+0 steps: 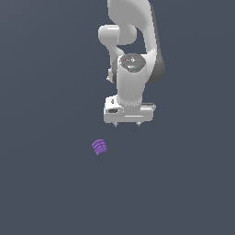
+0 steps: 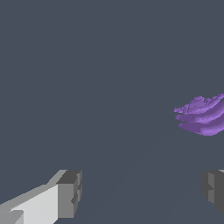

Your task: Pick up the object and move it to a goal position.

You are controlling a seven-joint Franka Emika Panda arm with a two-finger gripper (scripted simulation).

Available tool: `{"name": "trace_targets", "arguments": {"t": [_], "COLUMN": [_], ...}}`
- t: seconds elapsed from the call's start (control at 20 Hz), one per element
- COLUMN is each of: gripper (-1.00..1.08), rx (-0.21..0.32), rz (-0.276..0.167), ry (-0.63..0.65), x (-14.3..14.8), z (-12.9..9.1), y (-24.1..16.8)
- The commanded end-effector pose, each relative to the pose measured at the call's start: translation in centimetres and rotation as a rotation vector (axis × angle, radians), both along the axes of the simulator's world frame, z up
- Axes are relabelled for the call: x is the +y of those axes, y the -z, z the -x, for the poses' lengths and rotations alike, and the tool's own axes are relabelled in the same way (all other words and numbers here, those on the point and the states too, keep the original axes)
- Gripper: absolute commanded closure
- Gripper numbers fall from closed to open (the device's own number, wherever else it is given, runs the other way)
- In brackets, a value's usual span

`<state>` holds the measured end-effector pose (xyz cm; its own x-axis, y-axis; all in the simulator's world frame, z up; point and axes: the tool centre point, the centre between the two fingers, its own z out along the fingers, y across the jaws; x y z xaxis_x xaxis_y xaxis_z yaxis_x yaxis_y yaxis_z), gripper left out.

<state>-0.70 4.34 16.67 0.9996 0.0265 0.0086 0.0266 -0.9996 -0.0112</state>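
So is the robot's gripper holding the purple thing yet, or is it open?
Gripper: open and empty; the purple lump lies apart from it, not between its fingers.

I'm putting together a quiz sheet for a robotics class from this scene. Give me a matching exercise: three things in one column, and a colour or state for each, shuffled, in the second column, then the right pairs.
Column one:
1. purple ridged lump
2. gripper
3. floor

Column two:
A. plain dark grey-blue
B. open, nothing between its fingers
C. lying free, apart from the arm, towards the exterior view's left of the gripper

Pairs: 1-C, 2-B, 3-A
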Motion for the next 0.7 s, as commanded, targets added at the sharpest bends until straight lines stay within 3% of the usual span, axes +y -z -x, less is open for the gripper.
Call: {"name": "trace_targets", "arguments": {"t": [0.0, 0.65], "gripper": [-0.92, -0.92], "rx": [0.000, -0.007], "rz": [0.000, 0.014], "ry": [0.000, -0.044], "x": [0.0, 1.9], "z": [0.0, 0.3], "y": [0.0, -0.8]}}
